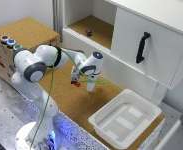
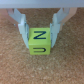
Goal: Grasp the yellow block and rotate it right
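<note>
Wrist view shows the hand (image 2: 40, 34) clamped on the yellow block (image 2: 39, 41), one finger (image 2: 21, 27) pressed against each side, the block held above the cork table (image 2: 65, 65). Exterior view places the hand (image 1: 84, 82) at mid-frame, the white bin (image 1: 125, 118) toward lower right.

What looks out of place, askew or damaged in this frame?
Nothing stands out. The yellow block is held square above the cork surface between the fingers of the end effector. The white bin lies upright and intact.
</note>
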